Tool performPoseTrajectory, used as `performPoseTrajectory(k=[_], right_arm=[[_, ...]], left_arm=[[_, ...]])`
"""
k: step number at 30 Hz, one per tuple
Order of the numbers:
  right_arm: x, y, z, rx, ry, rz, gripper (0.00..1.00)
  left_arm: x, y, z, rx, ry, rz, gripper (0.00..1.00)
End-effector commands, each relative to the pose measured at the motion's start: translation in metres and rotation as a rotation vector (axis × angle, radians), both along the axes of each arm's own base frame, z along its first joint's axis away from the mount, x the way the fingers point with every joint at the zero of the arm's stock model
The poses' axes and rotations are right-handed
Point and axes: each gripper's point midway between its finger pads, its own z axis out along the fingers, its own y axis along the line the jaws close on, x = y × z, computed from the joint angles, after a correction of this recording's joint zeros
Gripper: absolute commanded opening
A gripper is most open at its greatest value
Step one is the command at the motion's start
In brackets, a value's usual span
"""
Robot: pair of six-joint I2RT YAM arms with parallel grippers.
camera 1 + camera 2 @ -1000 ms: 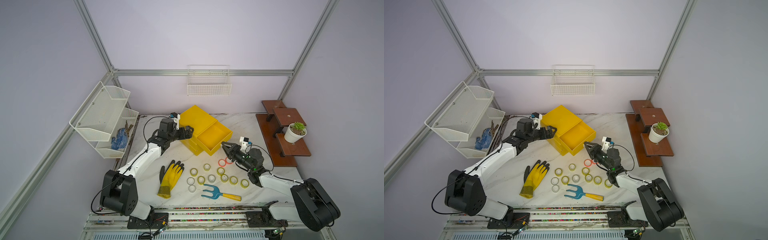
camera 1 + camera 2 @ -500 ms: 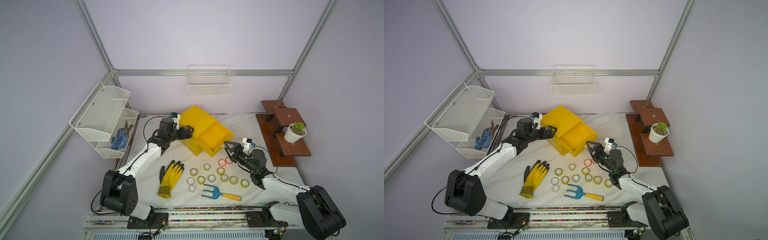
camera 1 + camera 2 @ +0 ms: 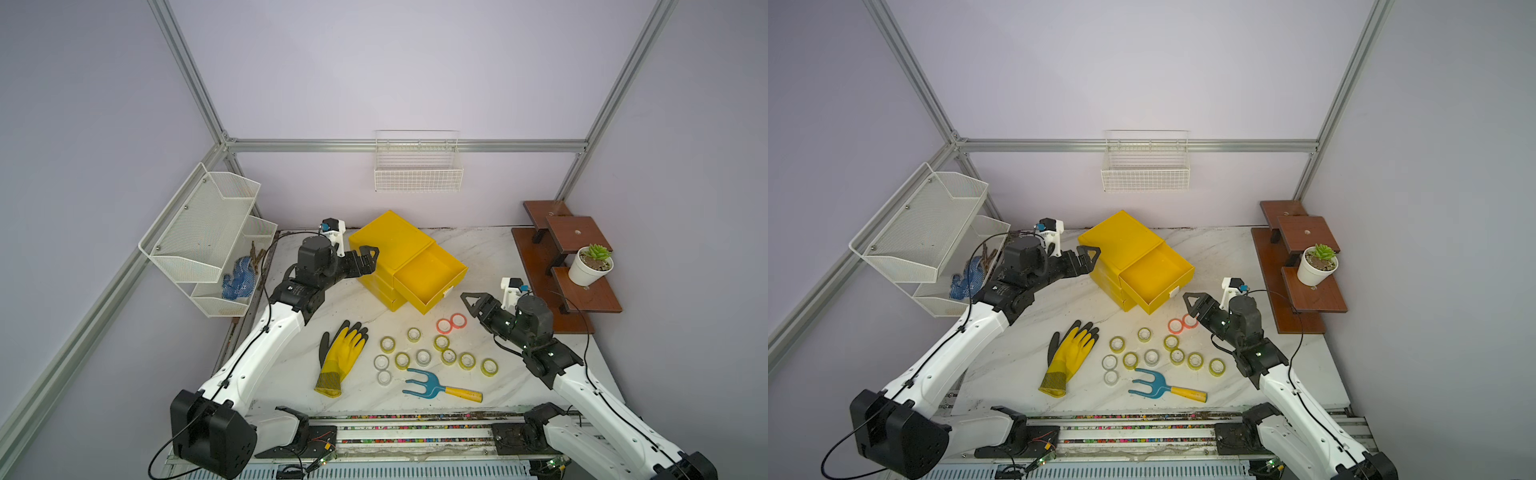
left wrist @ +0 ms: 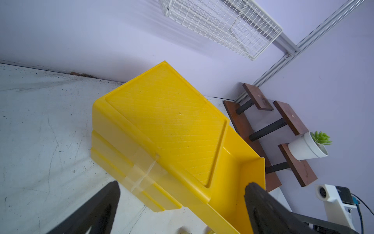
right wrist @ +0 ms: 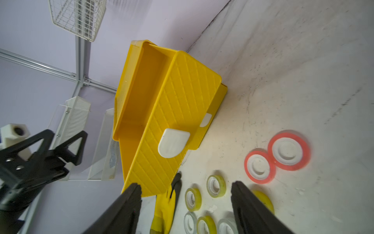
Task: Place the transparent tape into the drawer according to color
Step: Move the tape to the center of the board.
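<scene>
Blocking one yellow tape roll (image 5: pixel 265 199), right fingers (image 5: pixel 249 206) apart, empty; left fingers (image 4: pixel 97 208) apart.

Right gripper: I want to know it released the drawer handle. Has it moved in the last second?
Yes. In both top views the right gripper has drawn back from the open yellow drawer's front toward the wooden shelf, jaws now apart.

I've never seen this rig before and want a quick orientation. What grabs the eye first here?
The yellow drawer unit stands at the back of the marble table, its top drawer pulled open and empty. In front of it lies a scatter of tape rolls, mostly yellow-green, with two pink-red rolls beside the open right gripper. A yellow glove lies left of them.
</scene>
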Motion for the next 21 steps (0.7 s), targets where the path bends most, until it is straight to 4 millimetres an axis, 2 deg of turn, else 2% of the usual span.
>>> performPoseTrajectory(k=[1, 7, 10, 14, 21], right_arm=[[-0.028, -0.026, -0.048, -0.244, 0.164, -0.002, 0.74], [-0.047, -0.033, -0.083, -0.327, 0.276, 0.033, 0.74], [-0.05, -0.032, -0.097, -0.344, 0.306, 0.049, 0.74], [-0.047, -0.031, -0.107, -0.362, 0.32, 0.052, 0.7], [-0.049, -0.037, -0.121, -0.464, 0.365, 0.068, 0.68]], left_arm=[[-0.017, 0.003, -0.003, -0.002, 0.01, -0.008, 1.0], [-0.031, 0.006, -0.007, 0.066, 0.004, -0.035, 1.0], [-0.03, 0.016, -0.019, 0.129, 0.019, 0.002, 1.0], [-0.029, 0.028, -0.039, 0.178, 0.04, 0.056, 1.0], [-0.029, 0.035, -0.055, 0.214, 0.061, 0.087, 1.0]])
